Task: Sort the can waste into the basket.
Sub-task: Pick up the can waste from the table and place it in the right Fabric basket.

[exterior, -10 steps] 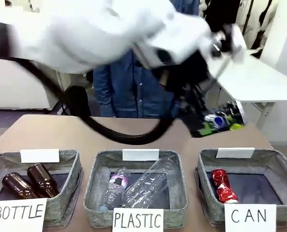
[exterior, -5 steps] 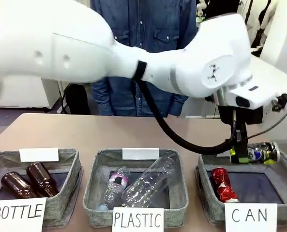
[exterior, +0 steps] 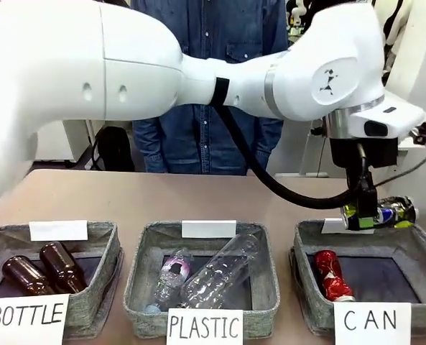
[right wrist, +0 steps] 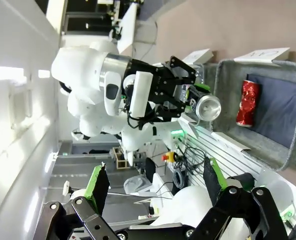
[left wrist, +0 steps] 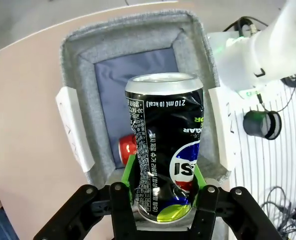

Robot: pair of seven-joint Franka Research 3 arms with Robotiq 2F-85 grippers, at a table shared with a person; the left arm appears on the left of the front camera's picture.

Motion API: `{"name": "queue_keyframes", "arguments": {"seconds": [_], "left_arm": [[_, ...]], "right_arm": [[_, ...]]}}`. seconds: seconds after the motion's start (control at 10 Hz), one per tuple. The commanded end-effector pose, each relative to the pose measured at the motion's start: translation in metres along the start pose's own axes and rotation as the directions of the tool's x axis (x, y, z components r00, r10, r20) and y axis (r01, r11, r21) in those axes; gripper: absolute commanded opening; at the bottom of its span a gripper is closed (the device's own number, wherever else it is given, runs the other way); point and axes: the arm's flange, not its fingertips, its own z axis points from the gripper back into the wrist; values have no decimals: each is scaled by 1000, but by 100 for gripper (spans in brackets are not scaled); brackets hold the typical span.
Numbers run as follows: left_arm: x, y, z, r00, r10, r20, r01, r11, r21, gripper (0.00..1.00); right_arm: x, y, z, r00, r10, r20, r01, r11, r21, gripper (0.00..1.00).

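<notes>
One dark can lies pinched sideways in the left gripper, long axis level, hanging over the far rim of the CAN basket; the drop is straight down beside the red can; right gripper spread, well apart

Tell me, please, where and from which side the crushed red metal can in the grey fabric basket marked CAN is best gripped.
Grip the crushed red metal can across its narrow middle, coming straight down from above. It lies flat on the dark floor of the grey fabric basket, whose walls block a sideways approach. It sits near one side wall, so room there is probably tight.
</notes>
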Motion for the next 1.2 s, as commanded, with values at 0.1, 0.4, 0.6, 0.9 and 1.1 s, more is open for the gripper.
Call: {"name": "queue_keyframes", "arguments": {"seconds": [0.1, 0.4, 0.6, 0.9, 1.1], "left_arm": [[-3, -5, 1, 1000, 9, -24, -9, 1000, 8, 100], [-6, -4, 4, 1000, 11, -22, -11, 1000, -3, 100], [-7, -5, 5, 1000, 7, -22, -7, 1000, 0, 100], [-50, -15, 48, 992, 67, -109, -70, 997, -21, 100], [-112, -38, 113, 987, 132, -92, -139, 987, -76, 100]], "right_arm": [[1, 3, 0, 1000, -6, 13, 6, 1000, 8, 100], [1, 3, 0, 1000, -6, 13, 6, 1000, 8, 100], [1, 3, 0, 1000, -6, 13, 6, 1000, 8, 100], [1, 3, 0, 1000, -6, 13, 6, 1000, 8, 100], [0, 0, 0, 1000, 0, 0, 0, 1000, 0, 100]]}}
